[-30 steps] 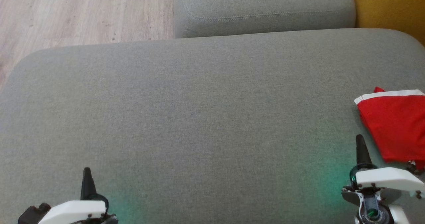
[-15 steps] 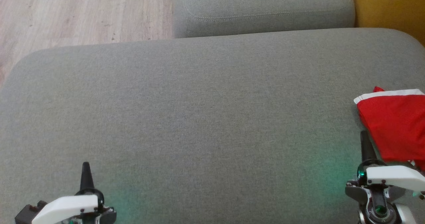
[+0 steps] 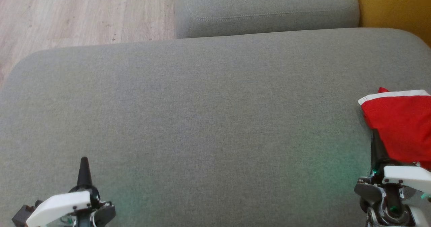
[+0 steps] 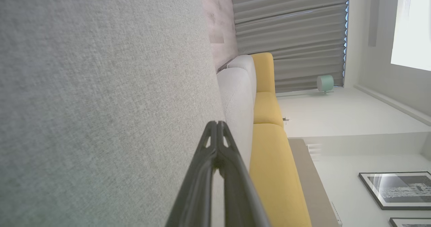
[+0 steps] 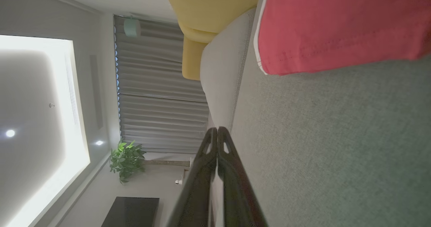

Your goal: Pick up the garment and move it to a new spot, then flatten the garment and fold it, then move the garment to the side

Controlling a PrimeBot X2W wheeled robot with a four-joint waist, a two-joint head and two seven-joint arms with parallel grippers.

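Note:
The garment (image 3: 400, 129) is red with a white trim and lies folded at the right edge of the wide grey cushion (image 3: 202, 119). My right gripper (image 3: 376, 142) is shut with nothing in it, and its tip is in the air near the garment's left edge. In the right wrist view the shut fingertips (image 5: 217, 130) hover low over the cushion, with the garment (image 5: 336, 25) off to the upper right. My left gripper (image 3: 84, 163) is shut and empty at the lower left, far from the garment; its closed tips (image 4: 217, 124) point along the cushion.
A second grey cushion (image 3: 266, 8) stands behind the wide one. Wooden floor (image 3: 67, 14) lies beyond the cushion's far left corner. A yellow seat (image 3: 394, 4) is at the far right.
My right gripper has slid right and forward until its tip overlaps the garment's left edge in the head view. The left gripper has crept forward and slightly left. The garment has not moved.

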